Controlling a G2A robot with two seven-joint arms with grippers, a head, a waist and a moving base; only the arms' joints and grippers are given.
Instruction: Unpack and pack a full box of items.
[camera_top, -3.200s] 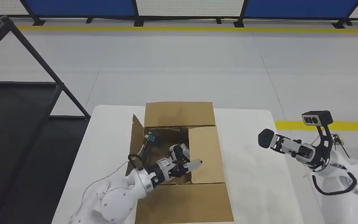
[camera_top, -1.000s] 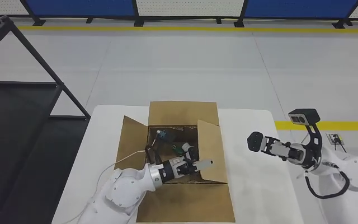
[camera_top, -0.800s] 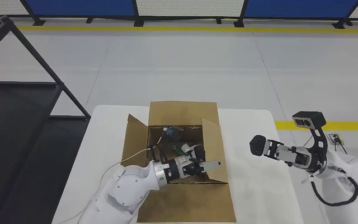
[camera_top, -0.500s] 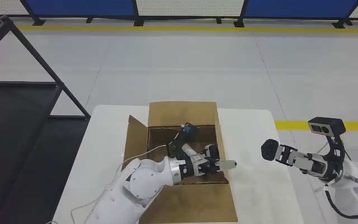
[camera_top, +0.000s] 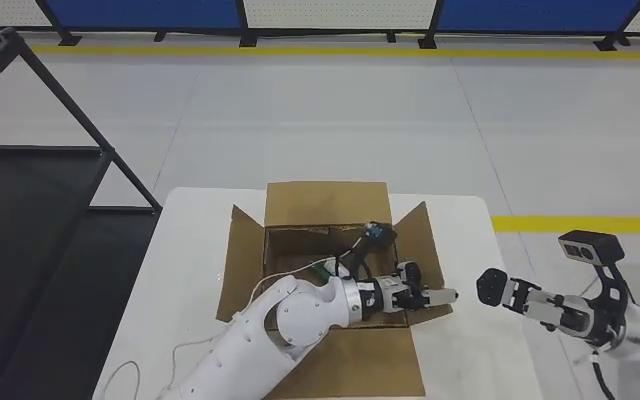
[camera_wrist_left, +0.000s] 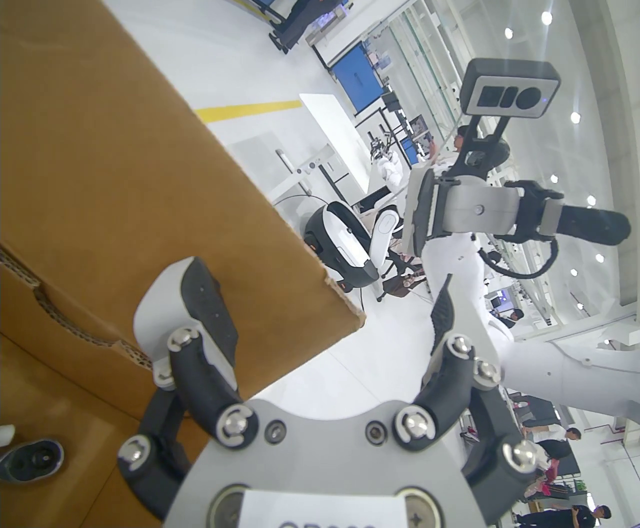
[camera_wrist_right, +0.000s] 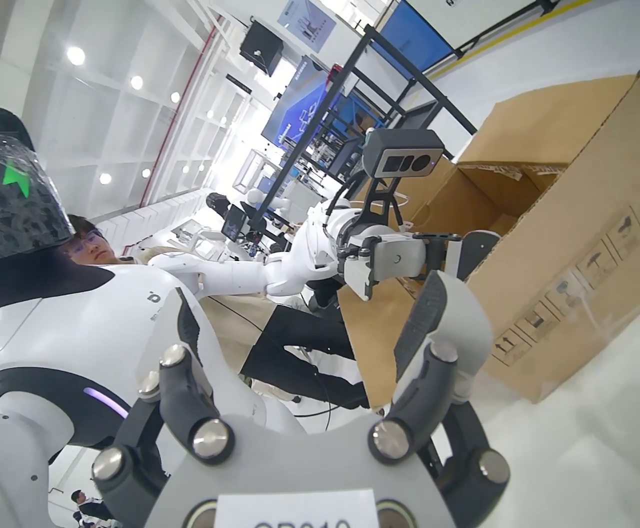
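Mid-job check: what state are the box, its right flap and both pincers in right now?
box, open, upright.
right flap, folded outward, tilted up.
left pincer, open, gripping nothing, at the right flap's edge.
right pincer, open, empty, apart from the box.

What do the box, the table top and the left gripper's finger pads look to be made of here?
Box: brown corrugated cardboard, matte; wavy fluting shows along a cut edge.
Table: smooth white top, maybe laminate or painted board; the look leaves that open.
Left gripper pads: black, dotted texture, likely rubber, on glossy white shells, probably plastic.
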